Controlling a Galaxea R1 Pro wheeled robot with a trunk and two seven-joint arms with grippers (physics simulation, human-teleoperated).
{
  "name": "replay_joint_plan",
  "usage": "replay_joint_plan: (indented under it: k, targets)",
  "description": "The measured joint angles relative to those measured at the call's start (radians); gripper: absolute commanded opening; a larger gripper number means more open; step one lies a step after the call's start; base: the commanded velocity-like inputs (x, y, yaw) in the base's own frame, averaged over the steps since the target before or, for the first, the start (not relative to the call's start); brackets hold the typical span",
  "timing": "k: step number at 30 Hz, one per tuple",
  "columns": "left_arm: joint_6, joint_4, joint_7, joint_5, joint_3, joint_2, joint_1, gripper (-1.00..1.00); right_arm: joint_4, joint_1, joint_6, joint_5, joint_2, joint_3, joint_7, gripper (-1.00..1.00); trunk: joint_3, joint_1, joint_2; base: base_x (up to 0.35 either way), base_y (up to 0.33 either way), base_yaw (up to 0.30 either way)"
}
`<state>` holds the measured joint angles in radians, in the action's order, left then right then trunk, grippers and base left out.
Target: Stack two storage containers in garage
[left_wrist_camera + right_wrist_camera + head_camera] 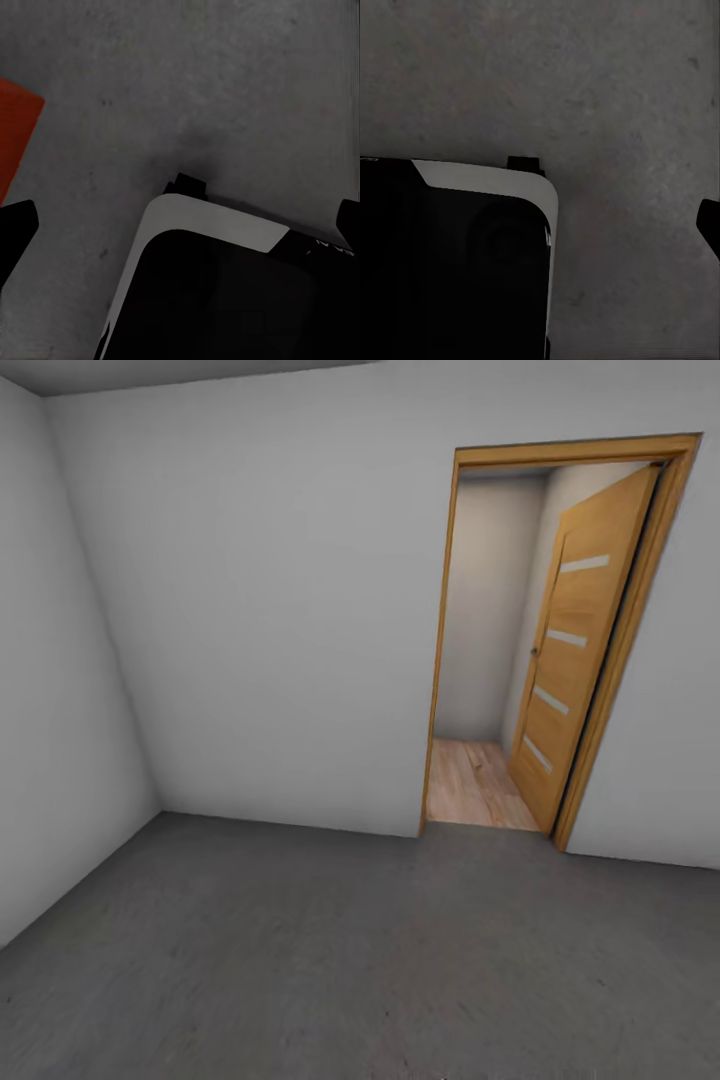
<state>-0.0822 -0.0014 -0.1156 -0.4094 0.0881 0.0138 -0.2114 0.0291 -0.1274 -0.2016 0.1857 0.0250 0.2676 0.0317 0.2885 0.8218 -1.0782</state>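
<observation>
Red-orange container point(16, 135) corner on grey concrete floor point(225, 90).

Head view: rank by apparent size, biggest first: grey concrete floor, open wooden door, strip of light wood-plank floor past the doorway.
1. Dark grey concrete floor, spanning the whole lower frame.
2. Open wooden door with pale inset strips.
3. Light wood-plank floor strip, the smallest, though it lies farther from the camera.

Head view is evenly, diffusely lit with mild wide-angle bowing at the door frame point(640, 650) and soft floor point(330, 960) texture; both wrist views are dim, grainy, with faint shadows beside the robot base point(217, 292).
</observation>
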Motion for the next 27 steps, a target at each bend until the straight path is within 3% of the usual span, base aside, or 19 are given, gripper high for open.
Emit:
replay_joint_plan:
  k: [27]
  targets:
    - [0.000,0.000,0.000,0.000,0.000,0.000,0.000,1.00,0.000,0.000,0.000,0.000,0.000,0.000,0.000,1.00,0.000,0.000,0.000,0.000,0.000,-0.288]
